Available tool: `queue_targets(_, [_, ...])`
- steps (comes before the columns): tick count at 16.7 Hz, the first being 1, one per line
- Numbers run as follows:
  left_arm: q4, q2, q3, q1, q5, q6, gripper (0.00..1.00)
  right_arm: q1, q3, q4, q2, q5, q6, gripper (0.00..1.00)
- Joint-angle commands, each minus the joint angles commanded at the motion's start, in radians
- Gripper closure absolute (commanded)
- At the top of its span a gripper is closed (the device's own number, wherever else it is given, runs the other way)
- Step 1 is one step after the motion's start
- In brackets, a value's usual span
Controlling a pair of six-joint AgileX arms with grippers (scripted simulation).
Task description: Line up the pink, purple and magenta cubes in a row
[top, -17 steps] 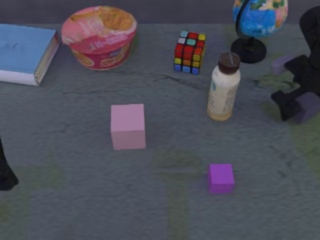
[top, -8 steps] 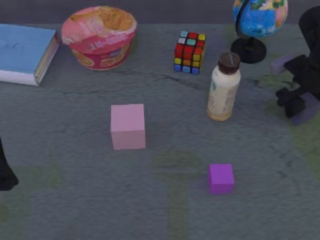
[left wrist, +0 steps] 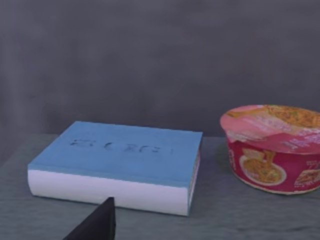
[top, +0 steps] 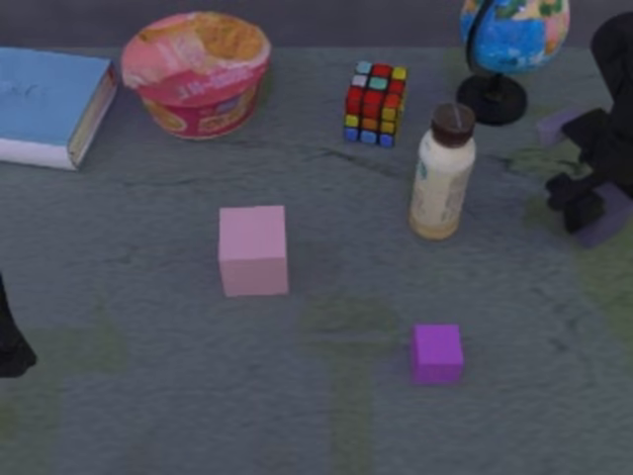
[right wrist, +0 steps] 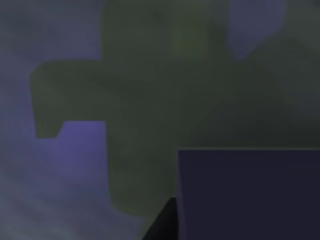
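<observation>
Purple cube (top: 605, 216) mostly hidden, clamped in right gripper (top: 586, 208) at table's right edge; left gripper's state unclear.

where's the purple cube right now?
In the top view the purple cube is at the table's right edge, at the right gripper, to the right of the bottle and below the globe; it also fills the right wrist view's foreground.

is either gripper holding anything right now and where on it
The right gripper, at the table's right edge, is shut on the purple cube, seemingly by its side faces. The left gripper, parked at the left edge, holds nothing.
</observation>
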Motion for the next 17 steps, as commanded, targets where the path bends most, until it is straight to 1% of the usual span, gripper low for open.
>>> queue_targets(3, [0.000,0.000,0.000,0.000,0.000,0.000,0.00,0.004,0.035,-0.041,-0.010,0.000,-0.003,1.00])
queue_targets(7, [0.000,0.000,0.000,0.000,0.000,0.000,0.00,0.007,0.130,-0.190,-0.050,-0.001,-0.002,1.00])
queue_targets(9, [0.000,0.000,0.000,0.000,0.000,0.000,0.00,0.009,0.160,-0.228,-0.067,-0.001,-0.002,1.00])
queue_targets(14, [0.000,0.000,0.000,0.000,0.000,0.000,0.00,0.004,0.161,-0.230,-0.066,-0.001,0.001,1.00])
queue_targets(17, [0.000,0.000,0.000,0.000,0.000,0.000,0.00,0.049,0.149,-0.226,-0.076,0.000,0.066,1.00])
